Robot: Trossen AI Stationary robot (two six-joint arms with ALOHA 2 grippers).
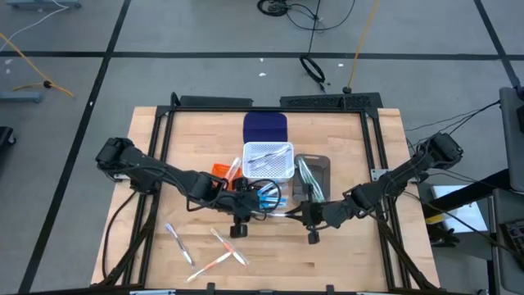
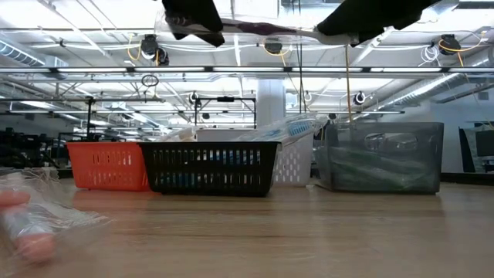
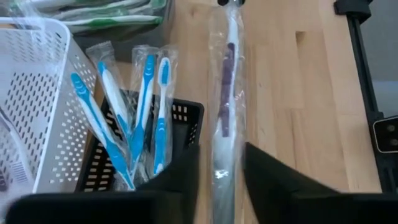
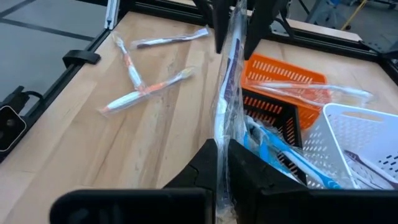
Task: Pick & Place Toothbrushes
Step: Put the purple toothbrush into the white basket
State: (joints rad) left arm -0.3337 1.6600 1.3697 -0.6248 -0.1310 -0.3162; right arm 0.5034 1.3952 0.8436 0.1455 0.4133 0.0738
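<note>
A toothbrush (image 3: 226, 87) with a purple grip, in a clear wrapper, hangs in the air between my two grippers, beside the black bin (image 1: 264, 199). My right gripper (image 4: 222, 146) is shut on one end of it. My left gripper (image 3: 222, 152) is open, and its fingers stand on either side of the other end with a narrow gap on each side. Several blue toothbrushes (image 3: 134, 118) stand slanted in the black bin. A few more toothbrushes (image 1: 214, 252) lie loose on the table near its front edge. My right gripper pinches the wrapped toothbrush at one end (image 4: 222, 134) between its two fingers. The fingers lie along the toothbrush, which runs straight on from their tips toward my left gripper (image 4: 236, 28). The toothbrush is lifted clear of table and bins, roughly level.
An orange bin (image 1: 221, 171), a white bin (image 1: 268, 160) and a grey bin (image 1: 313, 176) holding green toothbrushes crowd the table's middle around the black bin. A dark blue box (image 1: 265, 127) sits behind them. The bare wood lies toward the near right (image 1: 352, 254).
</note>
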